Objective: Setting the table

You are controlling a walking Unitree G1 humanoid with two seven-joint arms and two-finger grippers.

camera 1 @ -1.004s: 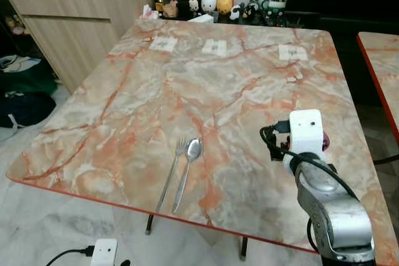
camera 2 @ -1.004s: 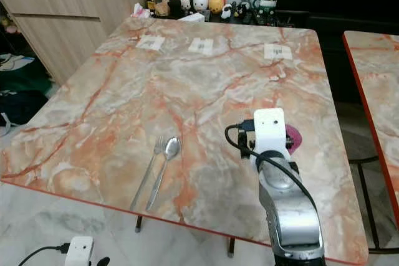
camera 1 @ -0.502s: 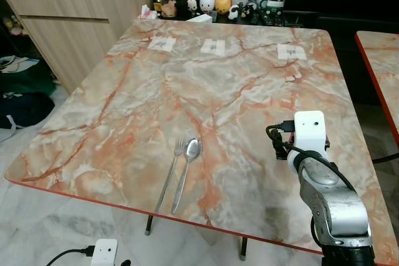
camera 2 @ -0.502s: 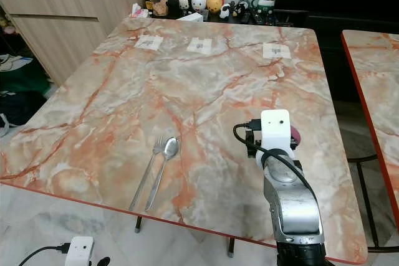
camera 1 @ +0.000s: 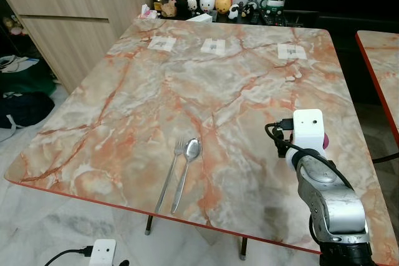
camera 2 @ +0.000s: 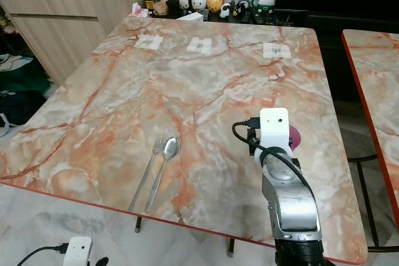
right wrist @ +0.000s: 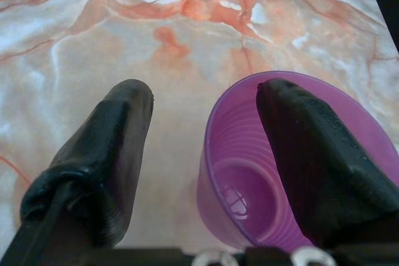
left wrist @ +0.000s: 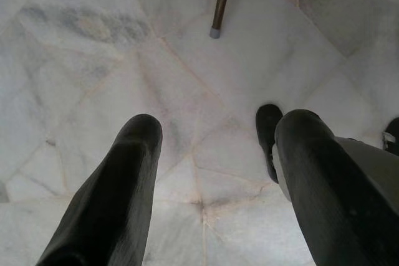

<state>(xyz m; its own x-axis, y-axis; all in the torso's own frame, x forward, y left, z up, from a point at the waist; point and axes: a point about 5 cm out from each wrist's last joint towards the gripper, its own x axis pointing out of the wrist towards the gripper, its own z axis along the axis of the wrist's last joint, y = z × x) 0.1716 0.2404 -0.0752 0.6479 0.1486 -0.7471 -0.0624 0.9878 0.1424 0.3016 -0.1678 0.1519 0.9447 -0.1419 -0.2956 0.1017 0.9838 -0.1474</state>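
- Two pieces of cutlery already lie on the orange-veined marble table [camera 1: 124, 110]: a silver metal fork [camera 1: 171, 172] and a silver metal spoon [camera 1: 186, 169], side by side and almost touching, near the front edge.
- Right gripper [right wrist: 206, 129] is over the table's right side, well apart from the cutlery. Its two black fingers are spread, one finger [right wrist: 312, 154] reaching down inside a translucent purple plastic cup [right wrist: 249, 210] and the other outside the cup's wall. The wall is not pinched; I judge the cup is about to be gripped.
- From the head views the cup [camera 2: 293, 136] shows as a purple sliver behind the white wrist housing, standing on the marble near the right edge.
- Left gripper [left wrist: 212, 172] hangs idle over the pale tiled floor, its fingers apart and holding nothing.
- Risk, as I judge it: the cup is light and thin-walled, and one finger is inside it. Moving in at a slant could hook the rim and tip or drag the cup; a straight move in along the fingers seems safer.
- Second risk: the cup sits towards the table's right edge, so a nudge in that direction could send it to the floor.
- Writing: three small white paper tags [camera 1: 215, 46] lie along the far side of the table with dark print too small to read. No brand is legible on the cup or cutlery.
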